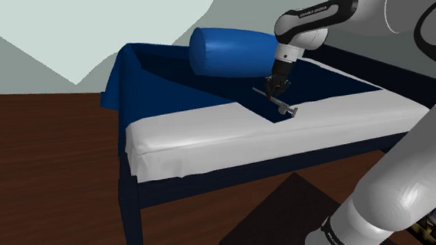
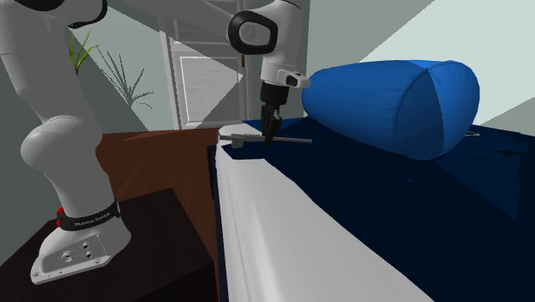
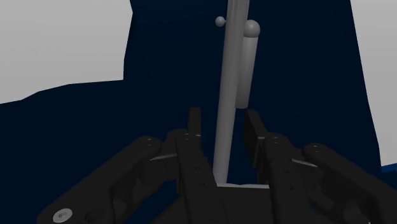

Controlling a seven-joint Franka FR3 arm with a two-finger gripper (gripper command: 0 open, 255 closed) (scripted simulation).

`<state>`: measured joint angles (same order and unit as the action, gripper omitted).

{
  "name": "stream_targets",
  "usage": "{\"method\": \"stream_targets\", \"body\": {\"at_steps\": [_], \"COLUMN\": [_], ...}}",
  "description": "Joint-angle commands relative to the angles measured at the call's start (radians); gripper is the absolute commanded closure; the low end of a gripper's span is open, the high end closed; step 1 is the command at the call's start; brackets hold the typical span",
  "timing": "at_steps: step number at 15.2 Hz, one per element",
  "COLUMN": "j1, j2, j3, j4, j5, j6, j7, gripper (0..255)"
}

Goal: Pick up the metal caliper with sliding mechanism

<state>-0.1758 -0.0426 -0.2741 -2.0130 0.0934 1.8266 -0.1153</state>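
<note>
Black gripper (image 3: 223, 118) low-centre in frame, jaws parted, straddles the grey caliper (image 3: 228, 70) untouched, squared across its bar to clamp.

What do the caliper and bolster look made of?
Caliper: plain matte grey with a faint sheen along the bar. This fits metal, but the look leaves it open.
Bolster: smooth, slightly glossy blue with no weave showing. Possibly fabric or vinyl, can't tell which.
</note>
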Motion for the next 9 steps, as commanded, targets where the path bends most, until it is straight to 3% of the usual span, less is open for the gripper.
{"method": "stream_targets", "body": {"at_steps": [1,9], "j1": [0.0,0.0], "j2": [0.0,-0.004], "j3": [0.0,0.0], "j4": [0.0,0.009], "j5": [0.0,-0.001], "j6": [0.001,-0.013], "j7": [0.0,0.002], "gripper": [255,255]}}
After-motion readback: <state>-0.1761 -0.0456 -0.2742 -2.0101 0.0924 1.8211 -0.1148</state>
